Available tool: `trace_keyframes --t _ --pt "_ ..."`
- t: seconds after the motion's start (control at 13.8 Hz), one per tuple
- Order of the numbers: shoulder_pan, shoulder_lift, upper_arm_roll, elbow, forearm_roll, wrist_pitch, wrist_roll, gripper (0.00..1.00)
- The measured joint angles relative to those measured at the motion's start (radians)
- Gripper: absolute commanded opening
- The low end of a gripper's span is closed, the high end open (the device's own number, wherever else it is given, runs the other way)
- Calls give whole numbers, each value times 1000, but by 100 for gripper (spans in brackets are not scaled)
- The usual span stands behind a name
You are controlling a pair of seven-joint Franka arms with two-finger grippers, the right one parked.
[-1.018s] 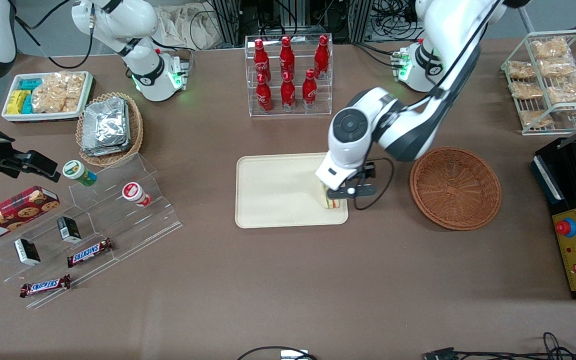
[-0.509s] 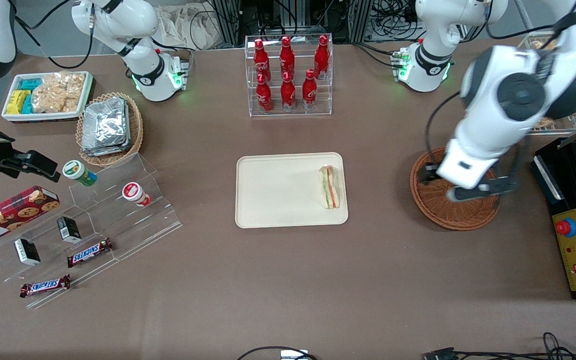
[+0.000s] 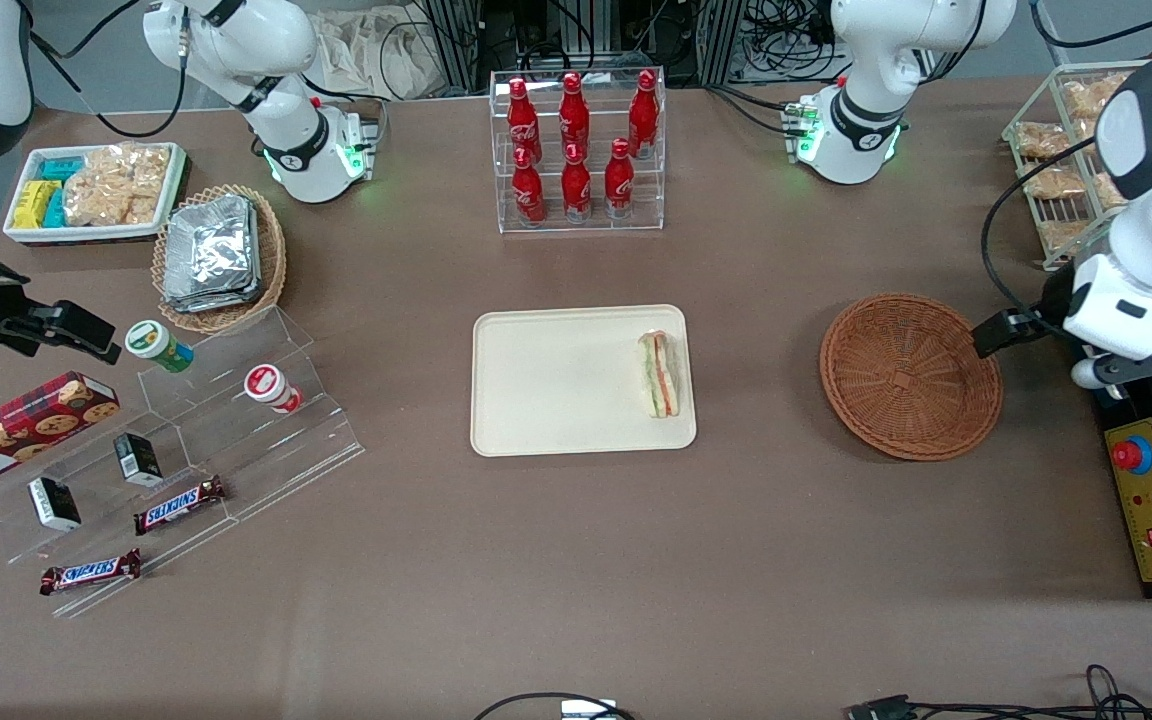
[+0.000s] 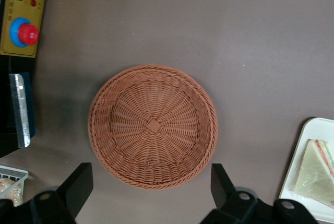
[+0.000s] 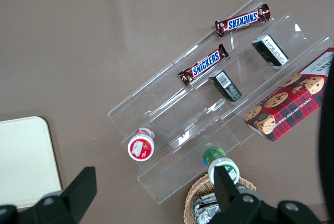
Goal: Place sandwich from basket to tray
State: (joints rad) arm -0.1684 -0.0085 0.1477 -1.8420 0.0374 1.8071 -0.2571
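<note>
The sandwich (image 3: 661, 375) (image 4: 315, 172), a wrapped wedge with green and red-orange layers, lies on the cream tray (image 3: 556, 380) (image 4: 311, 124), at the tray's end nearest the basket. The round brown wicker basket (image 3: 911, 375) (image 4: 152, 126) holds nothing. My gripper (image 3: 1141, 365) (image 4: 150, 182) hangs high over the table just past the basket's rim, toward the working arm's end. It is open, its black fingers (image 4: 78, 179) spread much less wide than the basket, and nothing is between them.
A black box with a yellow panel and red button (image 3: 1146, 480) (image 4: 23, 31) sits past the basket. A wire rack of snack bags (image 3: 1096, 150) stands farther from the camera. An acrylic rack of red bottles (image 3: 576, 150) stands past the tray.
Earlier my gripper was at the sandwich on the tray. It has risen and swung over the basket toward the working arm's end. The sandwich stays on the tray.
</note>
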Motion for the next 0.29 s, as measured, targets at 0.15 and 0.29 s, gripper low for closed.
trace_keyframes --t 0.15,0.29 --pt "-2 -15 2 1 0 -1 30 100" --pt "-4 -19 2 11 0 -13 41 100"
